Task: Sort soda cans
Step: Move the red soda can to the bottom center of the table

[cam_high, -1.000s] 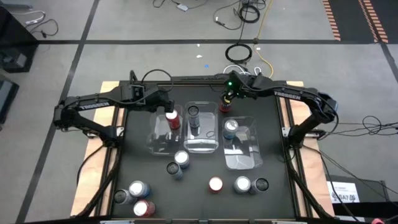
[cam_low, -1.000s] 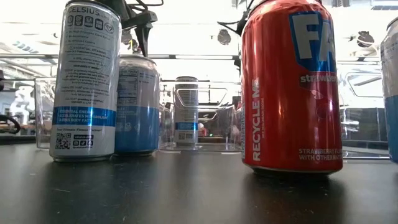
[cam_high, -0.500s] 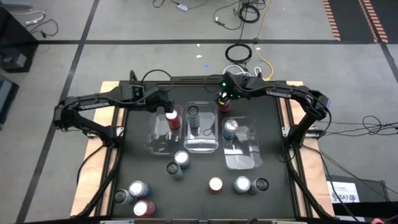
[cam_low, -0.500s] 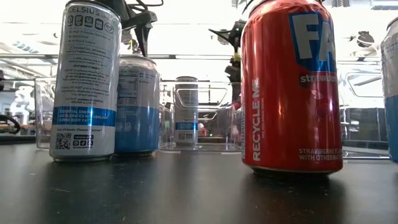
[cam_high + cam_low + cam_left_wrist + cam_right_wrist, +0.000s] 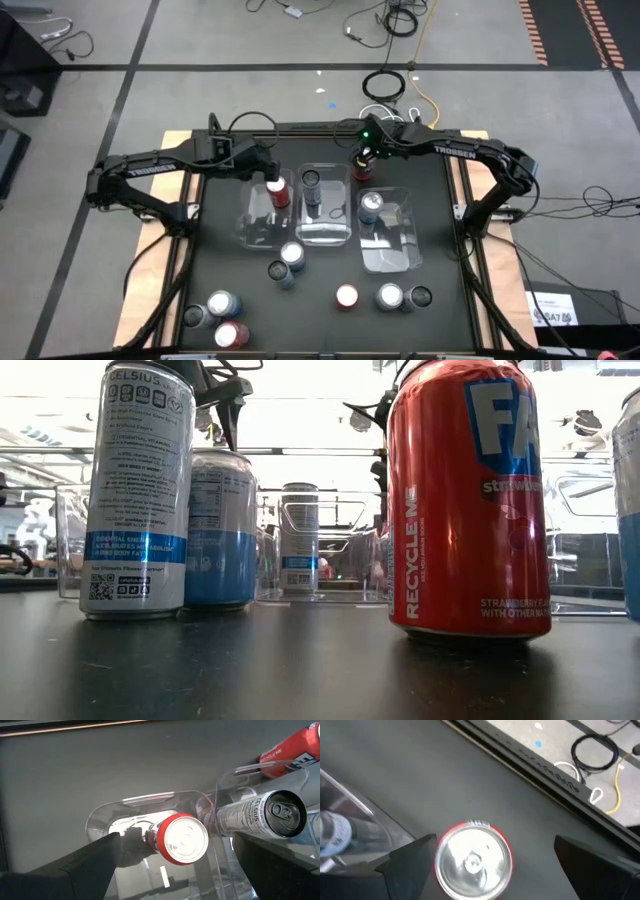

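Three clear bins sit mid-table. A red can point(image 5: 277, 190) point(image 5: 180, 839) stands in the left bin point(image 5: 258, 222), a silver can point(image 5: 312, 182) point(image 5: 260, 815) in the middle bin, and a silver-blue can point(image 5: 371, 205) in the right bin. Another red can point(image 5: 361, 172) point(image 5: 472, 860) stands on the table beyond the right bin. My left gripper point(image 5: 270, 172) point(image 5: 177, 851) hovers open over the left bin's can, a finger on either side of it. My right gripper point(image 5: 364, 155) point(image 5: 495, 842) is open above the far red can, straddling it without touching.
Several loose cans stand on the near half of the table: a pair point(image 5: 287, 262) near the middle, three point(image 5: 390, 296) to the right, three point(image 5: 222, 305) at the near left. The low view shows a red can point(image 5: 465, 500) and a tall white can point(image 5: 140, 490) up close.
My right gripper has come down a little over the red can at the far edge. It swayed toward the table's left and back again, and has stayed open. The cans stand as before.
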`<state>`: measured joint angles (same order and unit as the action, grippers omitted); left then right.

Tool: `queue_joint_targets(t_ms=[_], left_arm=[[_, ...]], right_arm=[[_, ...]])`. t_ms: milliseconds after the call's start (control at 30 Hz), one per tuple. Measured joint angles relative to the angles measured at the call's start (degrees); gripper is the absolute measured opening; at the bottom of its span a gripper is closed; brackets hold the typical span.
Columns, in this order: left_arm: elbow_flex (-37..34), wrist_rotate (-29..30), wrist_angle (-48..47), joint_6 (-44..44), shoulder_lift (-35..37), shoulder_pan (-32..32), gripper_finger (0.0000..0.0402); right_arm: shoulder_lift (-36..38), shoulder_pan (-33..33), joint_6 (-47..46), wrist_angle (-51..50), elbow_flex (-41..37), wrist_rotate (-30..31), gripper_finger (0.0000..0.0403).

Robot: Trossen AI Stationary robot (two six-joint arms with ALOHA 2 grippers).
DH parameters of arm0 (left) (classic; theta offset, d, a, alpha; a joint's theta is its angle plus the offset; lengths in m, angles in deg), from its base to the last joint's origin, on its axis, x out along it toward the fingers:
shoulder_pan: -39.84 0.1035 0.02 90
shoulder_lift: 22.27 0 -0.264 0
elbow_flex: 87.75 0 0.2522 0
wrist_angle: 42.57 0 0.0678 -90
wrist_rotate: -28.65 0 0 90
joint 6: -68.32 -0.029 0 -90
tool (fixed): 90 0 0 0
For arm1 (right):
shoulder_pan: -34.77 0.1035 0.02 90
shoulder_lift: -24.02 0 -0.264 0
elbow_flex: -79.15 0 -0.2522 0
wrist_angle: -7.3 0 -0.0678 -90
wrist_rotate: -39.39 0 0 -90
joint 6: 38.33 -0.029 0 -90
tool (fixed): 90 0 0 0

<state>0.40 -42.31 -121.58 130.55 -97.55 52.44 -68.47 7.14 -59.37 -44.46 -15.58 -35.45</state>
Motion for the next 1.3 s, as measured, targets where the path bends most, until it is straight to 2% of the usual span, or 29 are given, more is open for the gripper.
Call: queue_joint_targets(t_ms=[233, 400, 567, 767, 867, 1067, 1300], left_arm=[[0.0, 0.1, 0.0, 0.0, 0.0, 0.0, 0.0393], [0.0, 0.4, 0.0, -0.1, 0.0, 0.0, 0.0393], [0.0, 0.4, 0.0, -0.1, 0.0, 0.0, 0.0393], [0.0, 0.4, 0.0, 0.0, 0.0, 0.0, 0.0393], [0.0, 0.3, 0.0, 0.0, 0.0, 0.0, 0.0393], [0.0, -0.5, 0.0, -0.1, 0.0, 0.0, 0.0393], [0.0, -2.5, -1.8, -0.2, 0.0, 0.0, 0.0393]], right_arm=[[0.0, 0.1, 0.0, 1.2, 0.0, -0.6, 0.0397], [-1.3, -0.5, -0.6, 0.7, 0.1, -5.1, 0.0397], [-4.0, -0.5, -0.7, -3.2, 0.1, -4.8, 0.0397], [-7.0, -0.5, 0.1, -3.3, 0.2, -4.8, 0.0394], [-8.4, -0.5, 0.3, -3.3, 0.2, -5.1, 0.0368], [-8.8, -0.5, 0.7, -3.1, 0.2, -5.0, 0.0273], [-5.1, -0.5, 1.2, -4.8, 0.2, -4.2, 0.0272]])
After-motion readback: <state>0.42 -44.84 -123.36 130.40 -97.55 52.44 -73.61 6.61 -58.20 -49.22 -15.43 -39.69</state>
